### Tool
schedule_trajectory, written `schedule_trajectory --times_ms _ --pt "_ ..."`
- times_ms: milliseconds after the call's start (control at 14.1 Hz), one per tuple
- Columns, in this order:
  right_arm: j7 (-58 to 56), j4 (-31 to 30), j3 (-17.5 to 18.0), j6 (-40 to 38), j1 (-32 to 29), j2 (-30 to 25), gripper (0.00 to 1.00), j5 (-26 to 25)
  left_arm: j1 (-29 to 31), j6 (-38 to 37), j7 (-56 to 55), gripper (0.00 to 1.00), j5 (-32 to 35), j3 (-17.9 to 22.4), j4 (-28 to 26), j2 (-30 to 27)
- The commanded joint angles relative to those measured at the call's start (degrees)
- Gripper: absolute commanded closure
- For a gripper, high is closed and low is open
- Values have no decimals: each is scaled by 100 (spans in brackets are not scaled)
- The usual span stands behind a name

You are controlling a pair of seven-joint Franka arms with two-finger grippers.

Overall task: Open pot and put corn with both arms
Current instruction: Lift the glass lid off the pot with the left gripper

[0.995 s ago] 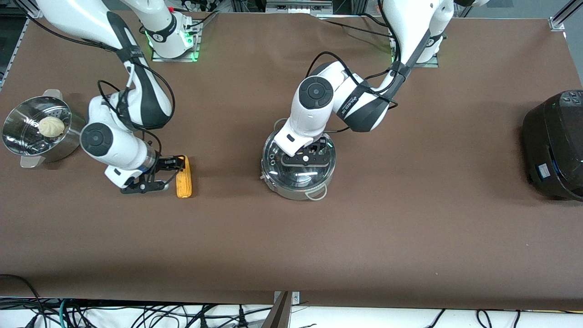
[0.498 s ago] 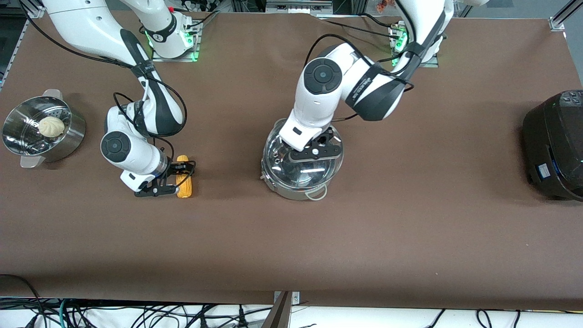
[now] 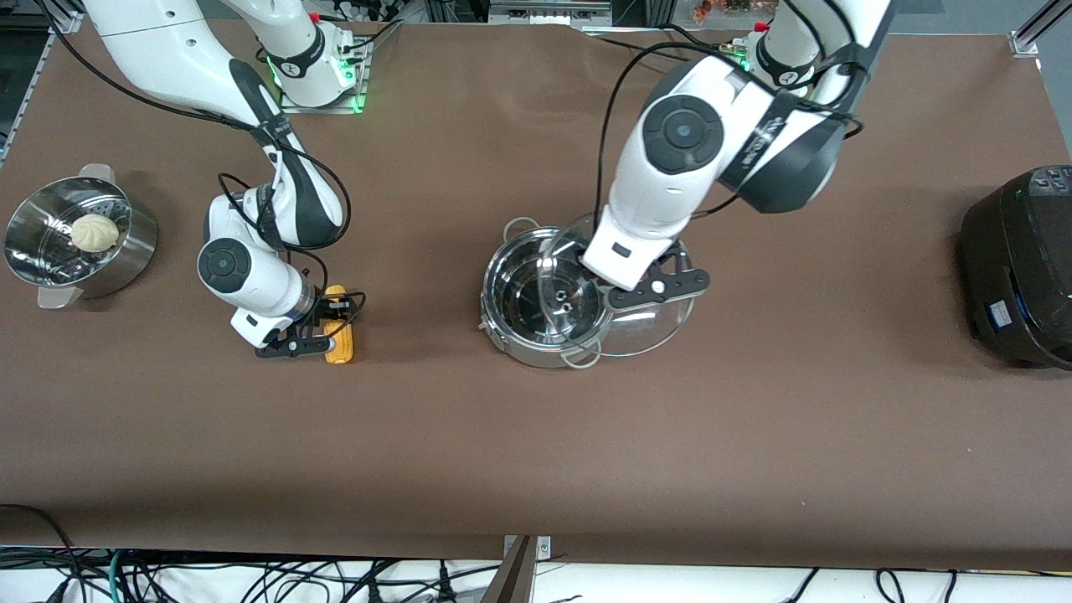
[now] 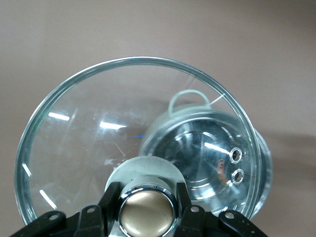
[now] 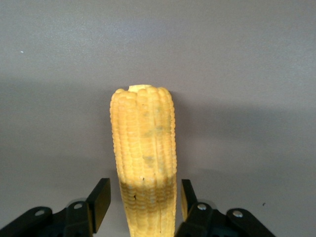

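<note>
Two fingers of the right gripper (image 5: pixel 140 205) stand open on either side of the corn (image 3: pixel 338 325), which lies on the table, its long axis running straight out between them. The left gripper (image 4: pixel 146 210) clamps the lid (image 3: pixel 624 293) knob, above the pot (image 3: pixel 536 306).

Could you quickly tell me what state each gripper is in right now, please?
Left gripper: shut on the lid by its knob, held over the pot.
Right gripper: open, one finger either side of the corn.

Left hand (image 4: pixel 145 210) clamped shut aloft; right hand (image 5: pixel 140 202) low, fingers spread.
</note>
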Motion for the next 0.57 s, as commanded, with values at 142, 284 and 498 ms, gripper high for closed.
schedule_trajectory --times_ms 142,284,498 --pt "57 -105 18 115 33 -25 51 64 705 -818 1715 80 111 -49 -78 -522" --pt "57 -105 18 115 33 -25 64 64 1118 -1127 2725 82 85 -67 -209 -724" --pt "40 -36 18 63 42 -34 75 55 1794 -1198 4456 83 50 -76 -561 -1006"
